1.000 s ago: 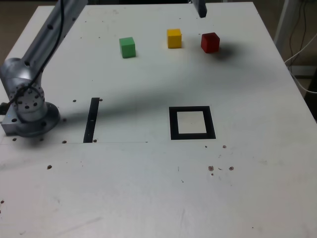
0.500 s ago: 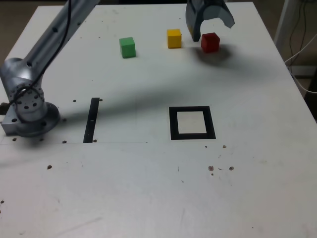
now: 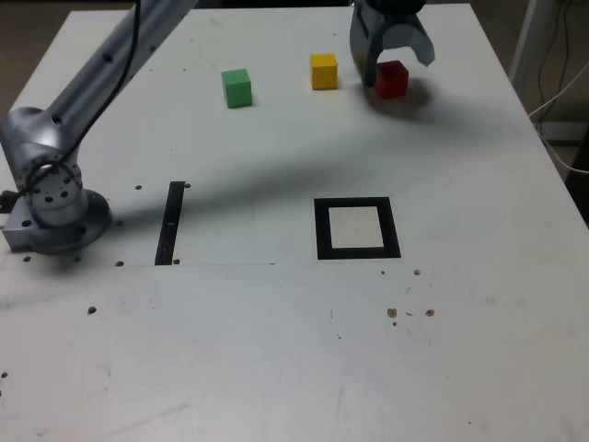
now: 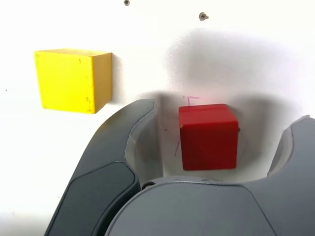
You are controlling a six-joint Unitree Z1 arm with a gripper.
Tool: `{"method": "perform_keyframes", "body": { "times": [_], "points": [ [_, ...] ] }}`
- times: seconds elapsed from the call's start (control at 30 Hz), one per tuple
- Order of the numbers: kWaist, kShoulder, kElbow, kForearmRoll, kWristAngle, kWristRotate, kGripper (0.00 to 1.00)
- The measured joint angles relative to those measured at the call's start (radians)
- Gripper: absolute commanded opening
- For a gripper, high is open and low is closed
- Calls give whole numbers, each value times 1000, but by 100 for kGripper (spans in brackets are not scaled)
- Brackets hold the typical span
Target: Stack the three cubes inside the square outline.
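Note:
Three cubes sit in a row at the far side of the white table: a green cube, a yellow cube and a red cube. My gripper is open and lowered over the red cube. The wrist view shows a finger on each side of it, with a gap between each finger and the cube. The yellow cube lies just outside one finger. The square outline, black-bordered with a pale centre, lies nearer the camera, with nothing inside it.
The arm's grey base stands at the exterior view's left, and its link stretches across the table towards the cubes. A thin black strip lies beside the base. Cables hang off the table's right edge.
The gripper has come down from above the frame's top edge to straddle the red cube, and its jaws have narrowed slightly. The cubes have not moved.

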Motion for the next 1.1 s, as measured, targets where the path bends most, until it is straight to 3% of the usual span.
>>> {"method": "perform_keyframes", "body": {
  "times": [0.27,0.67,0.9,1.1],
  "points": [
    [0,20,2,0,-6,0,80],
    [0,24,1,-12,-26,3,53],
    [0,24,-6,-16,-26,8,32],
    [1,24,-7,-18,-33,14,27]
  ]
}}
